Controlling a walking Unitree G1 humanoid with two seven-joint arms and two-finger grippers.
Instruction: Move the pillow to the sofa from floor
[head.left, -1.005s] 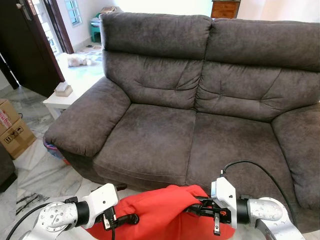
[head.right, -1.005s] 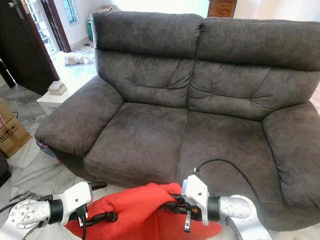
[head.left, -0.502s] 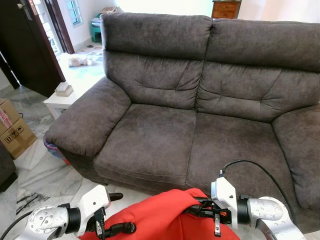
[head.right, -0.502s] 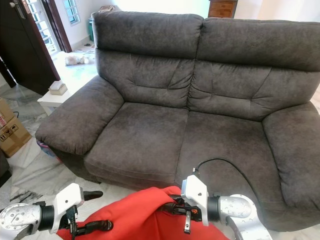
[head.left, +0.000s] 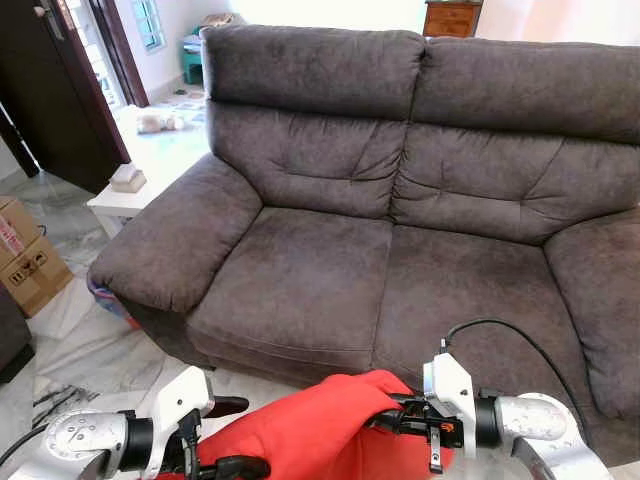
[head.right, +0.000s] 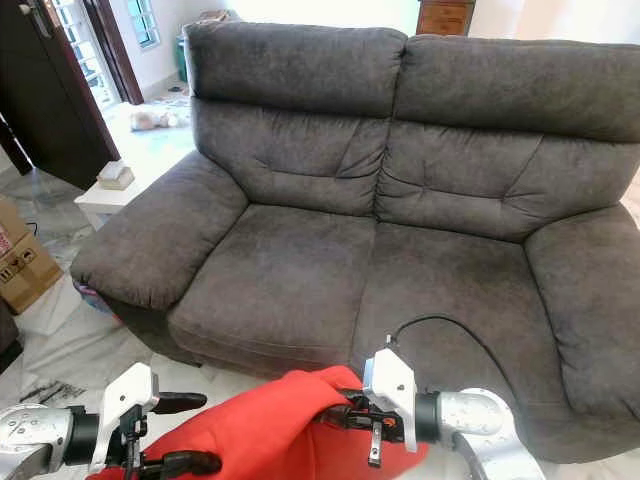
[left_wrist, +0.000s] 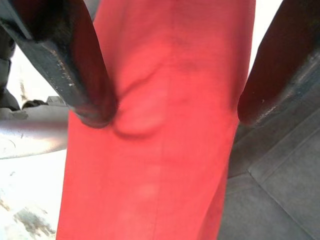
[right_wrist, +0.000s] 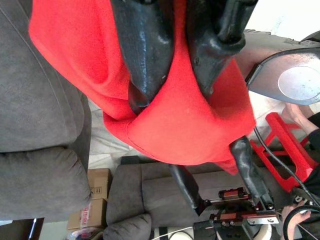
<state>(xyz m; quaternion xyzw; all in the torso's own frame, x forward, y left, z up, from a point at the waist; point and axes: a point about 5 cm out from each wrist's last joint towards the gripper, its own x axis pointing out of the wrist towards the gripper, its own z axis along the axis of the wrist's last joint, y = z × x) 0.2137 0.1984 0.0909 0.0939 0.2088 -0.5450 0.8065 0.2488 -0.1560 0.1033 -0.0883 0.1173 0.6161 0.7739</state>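
The red pillow (head.left: 310, 435) hangs low in front of the dark grey sofa (head.left: 330, 260), just below the seat's front edge. My right gripper (head.left: 388, 420) is shut on the pillow's upper right corner, and the right wrist view shows both fingers (right_wrist: 145, 55) pinching a fold of red fabric. My left gripper (head.left: 232, 436) stands open at the pillow's left edge, one finger above and one below. In the left wrist view the wide-spread fingers (left_wrist: 85, 75) straddle the red pillow (left_wrist: 160, 150), one of them touching the cloth.
A cardboard box (head.left: 25, 265) sits on the marble floor (head.left: 80, 350) at the left. A white low table (head.left: 150, 165) with a tissue box (head.left: 127, 178) stands beside the sofa's left arm. A dark door (head.left: 50, 90) is behind it.
My left gripper has stayed open and drawn back down and to the left. The pillow now hangs from the right gripper, which has stayed put.
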